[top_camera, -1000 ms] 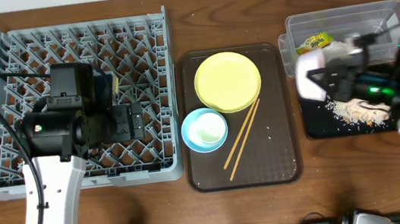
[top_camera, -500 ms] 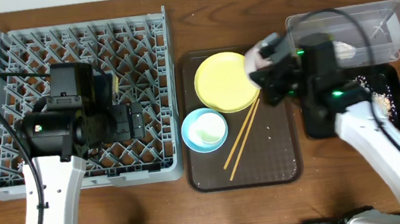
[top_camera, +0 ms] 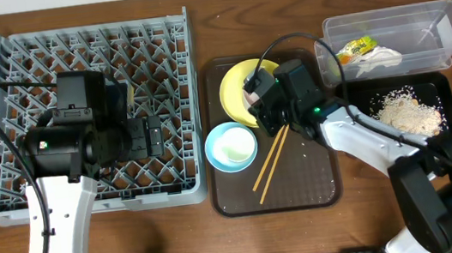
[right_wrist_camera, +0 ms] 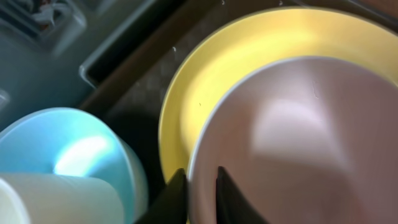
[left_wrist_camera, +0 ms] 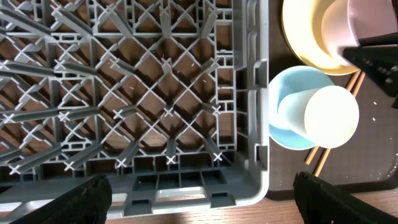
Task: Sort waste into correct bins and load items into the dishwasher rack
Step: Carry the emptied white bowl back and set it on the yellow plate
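My right gripper (right_wrist_camera: 202, 193) is shut on the rim of the pale pink bowl (right_wrist_camera: 298, 137), one finger inside and one outside. The bowl sits over the yellow plate (top_camera: 234, 87) on the brown tray. A white cup (left_wrist_camera: 329, 116) stands in the light blue bowl (top_camera: 220, 136), with the chopsticks (top_camera: 273, 159) beside it. The wrapper (top_camera: 354, 46) and tissue (top_camera: 382, 57) lie in the clear tub (top_camera: 420, 20). Crumbs (top_camera: 406, 113) lie in the black tray (top_camera: 446, 86). My left gripper (left_wrist_camera: 208, 199) hangs open over the near right edge of the dishwasher rack (top_camera: 45, 200), holding nothing.
The brown serving tray (top_camera: 318, 176) lies between the rack and the bins, with a few stray specks on it. The right arm's cable loops above the plate. Bare wooden table shows along the front edge.
My right arm swung left from over the black tray and tub to the yellow plate, carrying the pale pink bowl. The crumbs now show uncovered in the black tray. The left arm stayed still.
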`<control>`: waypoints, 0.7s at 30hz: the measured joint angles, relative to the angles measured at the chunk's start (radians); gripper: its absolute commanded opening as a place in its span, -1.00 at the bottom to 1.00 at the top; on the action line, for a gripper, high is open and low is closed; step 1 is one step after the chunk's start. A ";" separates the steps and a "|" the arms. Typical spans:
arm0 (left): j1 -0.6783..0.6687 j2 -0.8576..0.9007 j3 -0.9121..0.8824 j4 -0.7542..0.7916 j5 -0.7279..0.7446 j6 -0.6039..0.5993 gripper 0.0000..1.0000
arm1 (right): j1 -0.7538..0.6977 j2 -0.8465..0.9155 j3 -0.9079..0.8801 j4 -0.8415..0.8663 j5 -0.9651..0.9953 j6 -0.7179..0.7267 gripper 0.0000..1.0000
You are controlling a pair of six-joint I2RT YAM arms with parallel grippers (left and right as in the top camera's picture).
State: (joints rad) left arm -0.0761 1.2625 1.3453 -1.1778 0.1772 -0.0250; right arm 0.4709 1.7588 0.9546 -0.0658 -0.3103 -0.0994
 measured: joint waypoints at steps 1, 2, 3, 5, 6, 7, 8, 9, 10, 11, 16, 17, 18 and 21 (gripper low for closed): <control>0.000 0.000 0.000 0.000 0.000 0.000 0.89 | 0.000 0.002 0.000 0.000 0.003 0.001 -0.57; 0.000 0.000 0.000 0.000 0.000 0.000 0.89 | 0.000 0.003 0.000 0.000 0.007 0.003 -0.56; 0.000 0.000 0.000 0.000 0.000 0.000 0.89 | 0.001 0.002 0.000 0.003 0.009 0.005 -0.52; 0.000 0.000 0.000 0.000 0.000 0.000 0.89 | 0.001 -0.001 0.000 0.000 0.009 0.018 -0.35; 0.000 0.000 0.000 0.000 0.000 0.000 0.89 | 0.001 -0.006 0.000 -0.007 0.008 0.026 -0.28; 0.000 0.000 0.000 0.000 0.000 0.000 0.89 | 0.001 -0.016 0.000 -0.018 0.003 0.032 -0.24; 0.000 0.000 0.000 0.000 0.000 0.000 0.89 | 0.001 -0.029 0.000 -0.027 0.001 0.041 -0.21; 0.000 0.000 0.000 -0.001 0.000 0.000 0.89 | 0.001 -0.047 0.000 -0.035 -0.004 0.047 -0.20; 0.000 0.000 0.000 0.000 0.000 0.000 0.89 | 0.001 -0.077 0.000 -0.051 -0.009 0.055 -0.18; 0.000 0.000 0.000 0.000 0.000 0.000 0.89 | 0.001 -0.105 0.000 -0.065 -0.013 0.061 -0.18; 0.000 0.000 0.000 0.000 0.000 0.000 0.90 | 0.002 -0.270 0.002 -0.159 -0.042 0.123 -0.17; 0.000 0.000 0.000 0.000 0.000 0.000 0.89 | 0.006 -0.285 0.006 -0.184 -0.049 0.144 -0.20; 0.000 0.000 0.000 0.000 0.000 0.000 0.89 | 0.011 -0.290 0.008 -0.204 -0.054 0.159 -0.21; 0.000 0.000 0.000 0.000 0.000 0.000 0.89 | 0.044 -0.276 0.008 -0.276 -0.064 0.211 -0.22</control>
State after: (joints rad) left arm -0.0761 1.2625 1.3449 -1.1782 0.1776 -0.0250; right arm 0.5152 1.4826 0.9623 -0.3416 -0.3748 0.1116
